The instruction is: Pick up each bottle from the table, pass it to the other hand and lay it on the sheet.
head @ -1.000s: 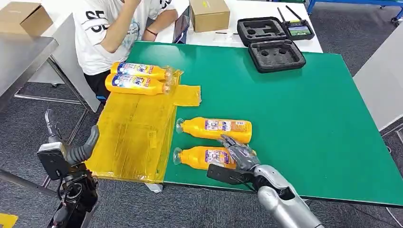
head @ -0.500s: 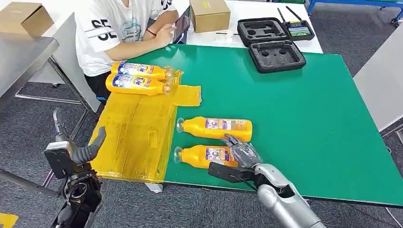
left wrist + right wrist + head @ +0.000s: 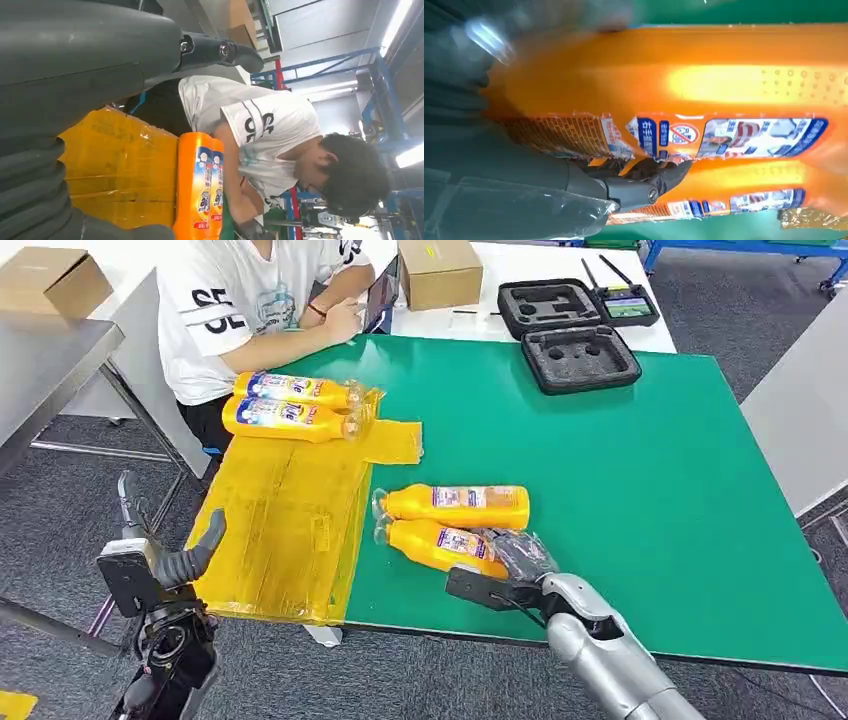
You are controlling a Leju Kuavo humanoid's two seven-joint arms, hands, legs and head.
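Two orange bottles (image 3: 290, 405) already lie side by side at the far end of the yellow sheet (image 3: 280, 530), close to a person (image 3: 250, 300) who sits at the far left corner of the green counter (image 3: 650, 460). So it looks like half the job is done.

Two more bottles are not on the sheet yet. They are just right of the sheet, with their caps pointing at it. The far bottle (image 3: 455, 504) lies flat and straight. The near bottle (image 3: 440, 543) is tilted, and its cap end touches the far bottle.

The right hand (image 3: 515, 558) is on the wide end of the near bottle. In the right wrist view its dark fingers (image 3: 644, 182) lie against the label, and the thumb side wraps around the bottle, so the hand is holding it. I cannot tell if the bottle is fully off the counter.

The left hand (image 3: 170, 560) waits off the near left edge of the counter, beside the sheet. It holds nothing and its fingers are apart.

What is left: pass this bottle to the left hand, and lay it on the sheet. Then do the same with the last bottle. The near part of the sheet has plenty of room for both.

A brown box (image 3: 440, 270) and black foam cases (image 3: 570, 330) sit far away.
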